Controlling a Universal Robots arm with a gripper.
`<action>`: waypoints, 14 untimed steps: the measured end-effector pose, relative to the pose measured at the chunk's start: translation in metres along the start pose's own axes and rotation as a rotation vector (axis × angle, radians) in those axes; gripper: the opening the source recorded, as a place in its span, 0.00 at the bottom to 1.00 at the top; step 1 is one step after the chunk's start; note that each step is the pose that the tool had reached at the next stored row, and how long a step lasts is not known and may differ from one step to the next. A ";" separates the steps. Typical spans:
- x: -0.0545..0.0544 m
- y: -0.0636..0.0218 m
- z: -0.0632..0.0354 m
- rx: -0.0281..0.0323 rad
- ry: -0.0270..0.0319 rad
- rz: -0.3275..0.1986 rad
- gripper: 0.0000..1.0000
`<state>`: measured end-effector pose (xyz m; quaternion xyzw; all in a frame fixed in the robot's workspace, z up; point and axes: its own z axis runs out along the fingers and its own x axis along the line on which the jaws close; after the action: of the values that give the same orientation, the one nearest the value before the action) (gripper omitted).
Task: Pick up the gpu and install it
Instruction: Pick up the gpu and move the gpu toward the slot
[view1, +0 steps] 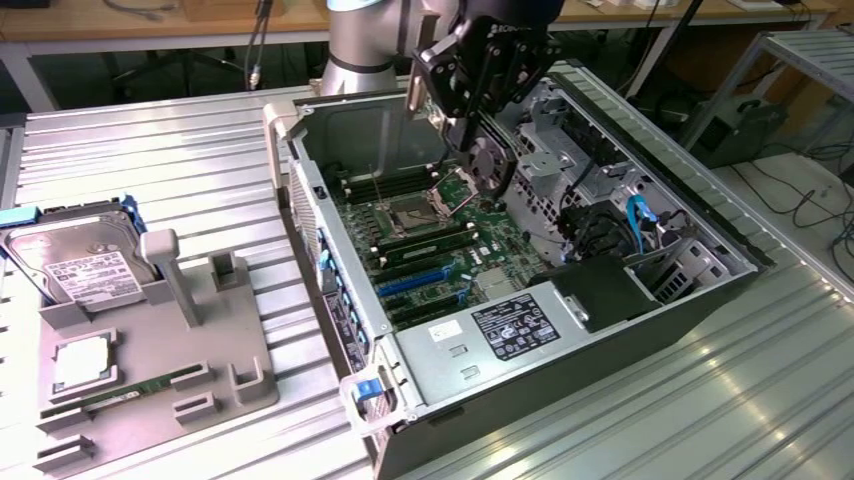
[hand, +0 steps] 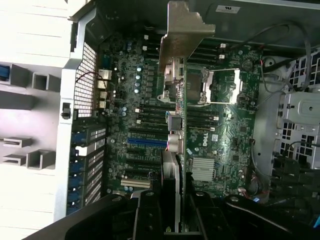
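1. Silver-grey ribbed metal table (view1: 160, 160) carries an open computer case (view1: 694, 300) in the exterior view, lying on its side with the green motherboard (view1: 441, 245) facing up
2. Over the far end of the case, the black gripper (view1: 467, 100) is clamped on the gpu (view1: 487, 160); the dark card hangs on edge above the board, high over the CPU socket (view1: 407, 215), and is not seated in any slot
3. Its metal bracket strip (view1: 416, 88) stands upright on the exterior view's left of the gripper
4. On the exterior view's left, well apart from the case, a grey holder tray (view1: 200, 370) bears a hard drive (view1: 74, 265) with a white label, a CPU (view1: 80, 362) lying flat and a green memory stick (view1: 127, 393)
5. At the near end of the case sits the power supply (view1: 514, 325) with its dark label
6. Wrist view: the gpu is seen edge-on, rising from between the two black fingers (hand: 150, 215), which press on its two faces
7. The bracket strip is at the card's far tip, over the memory slots (hand: 215, 50)
8. The card's edge crosses the side of the CPU socket and runs just beside the finned heatsink (hand: 202, 169)
9. A blue expansion slot (hand: 147, 142) lies between the card and the case's perforated rear wall (hand: 87, 75)
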<state>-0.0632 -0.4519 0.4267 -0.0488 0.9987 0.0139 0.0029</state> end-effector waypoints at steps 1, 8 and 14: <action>-0.002 -0.0001 0.0001 0.0002 0.0001 0.000 0.27; -0.022 -0.0023 0.0012 0.0002 0.0001 0.000 0.27; -0.036 -0.0037 0.0020 0.0004 0.0001 0.000 0.27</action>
<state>-0.0266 -0.4520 0.4248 -0.0488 0.9987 0.0137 0.0029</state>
